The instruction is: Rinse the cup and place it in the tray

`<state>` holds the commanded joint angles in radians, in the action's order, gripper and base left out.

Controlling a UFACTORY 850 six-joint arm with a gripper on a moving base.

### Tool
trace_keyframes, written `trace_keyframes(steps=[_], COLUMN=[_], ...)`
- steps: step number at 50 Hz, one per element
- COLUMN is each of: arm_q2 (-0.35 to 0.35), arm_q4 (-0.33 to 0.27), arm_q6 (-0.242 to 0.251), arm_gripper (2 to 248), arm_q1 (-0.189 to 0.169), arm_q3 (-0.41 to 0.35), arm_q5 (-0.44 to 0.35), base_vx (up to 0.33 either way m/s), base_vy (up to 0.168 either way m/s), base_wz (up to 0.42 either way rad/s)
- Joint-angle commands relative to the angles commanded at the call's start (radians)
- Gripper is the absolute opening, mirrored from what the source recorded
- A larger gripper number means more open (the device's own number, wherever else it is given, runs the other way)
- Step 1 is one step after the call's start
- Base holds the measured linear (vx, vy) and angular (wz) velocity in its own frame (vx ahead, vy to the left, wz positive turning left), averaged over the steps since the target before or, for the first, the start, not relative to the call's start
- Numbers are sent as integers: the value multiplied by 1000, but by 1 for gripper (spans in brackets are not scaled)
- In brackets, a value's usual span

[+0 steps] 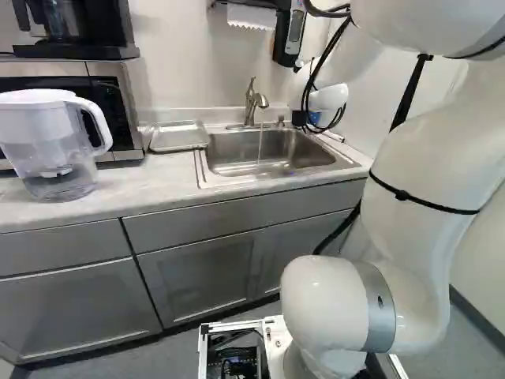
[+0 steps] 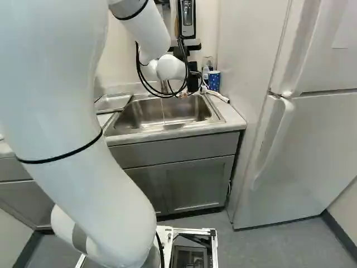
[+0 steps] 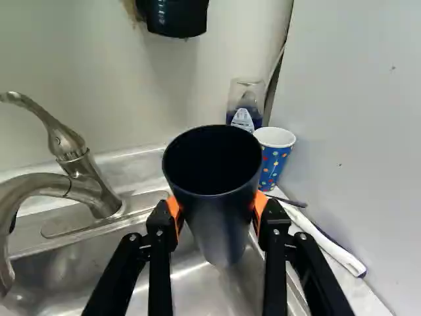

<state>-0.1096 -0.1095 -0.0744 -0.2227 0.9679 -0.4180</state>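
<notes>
Well, fingers (image 3: 159,227) grip dark cup (image 3: 220,227) over sink (image 3: 204,289); water (image 1: 260,144) runs from faucet (image 1: 251,103).

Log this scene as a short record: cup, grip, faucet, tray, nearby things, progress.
Cup: dark, mouth up, above the sink
Grip: end effector shut on the cup, one orange pad each side
Faucet: running, thin stream into the sink; cup beside the spout, not under it
Tray: on the counter beside the sink
Nearby: spotted paper cup, bottle
Progress: cup not in tray; rinsing cannot be confirmed
</notes>
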Motion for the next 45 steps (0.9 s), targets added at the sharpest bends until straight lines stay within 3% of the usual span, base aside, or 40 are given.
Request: trace_keyframes(steps=[45], arm_q2=[4], arm_q4=[88], arm_q6=[0], arm_gripper=[124], arm_q1=[34], arm_q3=[-22], arm_q5=[-28], base_vx=[0], base_vy=[0], base_wz=[0])
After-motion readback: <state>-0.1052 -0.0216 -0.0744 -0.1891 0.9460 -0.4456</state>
